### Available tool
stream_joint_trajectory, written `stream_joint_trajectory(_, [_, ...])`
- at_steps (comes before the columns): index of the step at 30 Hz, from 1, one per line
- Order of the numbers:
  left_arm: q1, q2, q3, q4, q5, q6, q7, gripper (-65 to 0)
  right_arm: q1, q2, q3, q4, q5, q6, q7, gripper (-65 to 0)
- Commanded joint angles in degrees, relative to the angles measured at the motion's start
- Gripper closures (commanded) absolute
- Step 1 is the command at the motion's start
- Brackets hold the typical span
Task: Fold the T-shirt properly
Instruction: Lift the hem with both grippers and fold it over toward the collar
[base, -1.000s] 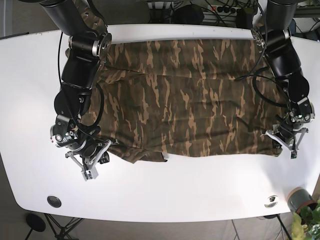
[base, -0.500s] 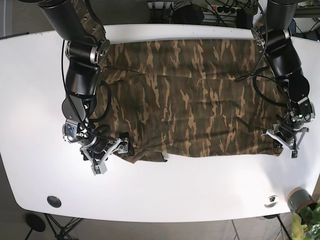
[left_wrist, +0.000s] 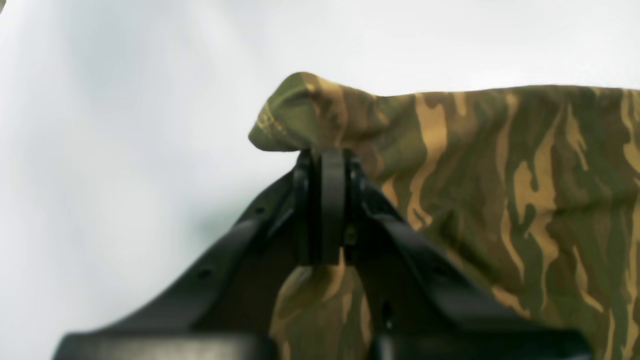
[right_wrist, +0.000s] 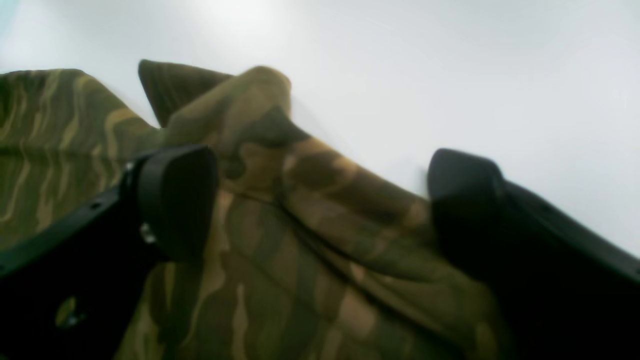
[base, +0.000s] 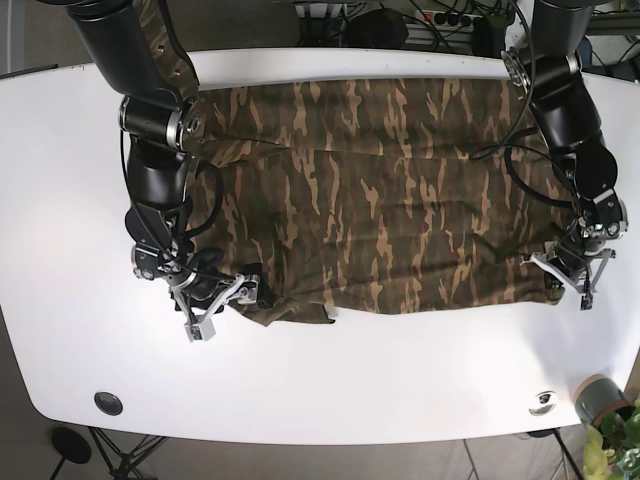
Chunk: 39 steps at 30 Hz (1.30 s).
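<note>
Both claws at the near hem of the camouflage T-shirt, one corner each.

Left wrist view: the left claw (left_wrist: 322, 200) is pinched closed on a bunched corner of the T-shirt (left_wrist: 525, 190); the rest of the cloth runs off toward 3 o'clock over the white tabletop (left_wrist: 125, 125). Right wrist view: the right claw (right_wrist: 320, 200) stands wide open, its pads (right_wrist: 175, 195) straddling a raised fold of the shirt's corner, cloth trailing toward 9 o'clock. Base view: the shirt (base: 390, 200) lies spread flat with its long axis from 9 to 3 o'clock; the left claw (base: 573, 278) holds the 3 o'clock near corner, the right claw (base: 222, 298) sits at the 8 o'clock corner, which it must close on, by my reading, before both lift toward 12 o'clock. No brand, label or writing is legible.
</note>
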Motion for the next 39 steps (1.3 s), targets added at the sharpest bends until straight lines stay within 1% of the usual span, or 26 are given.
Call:
stream_joint_trajectory(1, [-1.36,-1.02,-0.1,1.17,-0.54,0.05,-1.45,0.0,2.08,0.09,-0.03,0.81,0.96,0.36,1.23,-52.3])
stream_joint_trajectory(4, [-1.36,-1.02,-0.1,1.17,-0.54,0.05,-1.45,0.0,2.08,0.09,-0.03,0.73,0.96,0.36,1.23,-32.7])
stream_joint_trajectory(5, [-1.36,-1.02,-0.1,1.17,-0.54,0.05,-1.45,0.0,2.08,0.09,-0.03,0.73,0.96,0.36,1.23,-25.4])
stream_joint_trajectory(6, [-1.44,-1.02,-0.1,1.17,-0.54,0.05,-1.45,0.0,2.08,0.09,-0.03,0.73,0.96,0.36,1.23,-15.9])
stream_joint_trajectory(8, [-1.53,-1.02,-0.1,1.17,-0.54,0.05,-1.45,0.0,2.08,0.09,-0.03,0.73,0.96,0.36,1.23,-2.2])
stream_joint_trajectory(9, [-1.53,-1.02,-0.1,1.17,-0.54,0.05,-1.45,0.0,2.08,0.09,-0.03,0.9,0.96,0.36,1.14,-1.4])
stream_joint_trajectory(11, [-1.62,-1.02,-0.1,1.17,-0.54,0.05,-1.45,0.0,2.08,0.09,-0.03,0.99,0.96,0.36,1.14,-5.2])
stream_joint_trajectory(14, [-1.71,-1.02,-0.1,1.17,-0.54,0.05,-1.45,0.0,2.17,0.18,-0.03,1.08,0.96,0.36,0.88,-2.1])
stream_joint_trajectory(18, [-1.71,-1.02,-0.1,1.25,-0.63,0.05,-1.45,0.0,2.17,0.27,-0.03,4.42,0.96,0.36,-0.18,-2.2])
stream_joint_trajectory(21, [-1.71,-1.02,-0.28,1.69,-0.72,-0.74,-1.45,0.0,0.59,0.27,-0.03,10.48,1.14,0.36,-4.84,-2.2])
stream_joint_trajectory(24, [-1.8,-1.02,-0.45,1.78,-0.72,-5.32,-1.36,0.0,-1.35,0.0,-0.03,19.01,1.4,0.45,-9.41,-2.2])
stream_joint_trajectory(26, [-1.8,-1.02,-0.45,1.78,-0.72,-7.51,-1.36,0.0,-2.75,-0.96,-0.03,24.46,1.31,0.45,-11.96,-2.2])
stream_joint_trajectory(31, [-1.53,-1.02,-0.63,2.57,-0.72,-7.86,-1.36,0.0,-5.13,-1.49,-0.03,33.61,1.4,0.45,-17.76,-2.2])
stream_joint_trajectory(34, [-0.74,-0.93,-1.95,6.09,-0.72,-7.86,-1.01,0.0,-7.24,-1.49,-0.03,39.32,1.49,0.45,-20.84,-2.2])
stream_joint_trajectory(39, [0.93,-0.49,-2.03,10.92,-0.72,-8.22,2.24,0.0,-11.02,-1.58,-0.03,48.46,1.49,0.45,-24.53,-2.2])
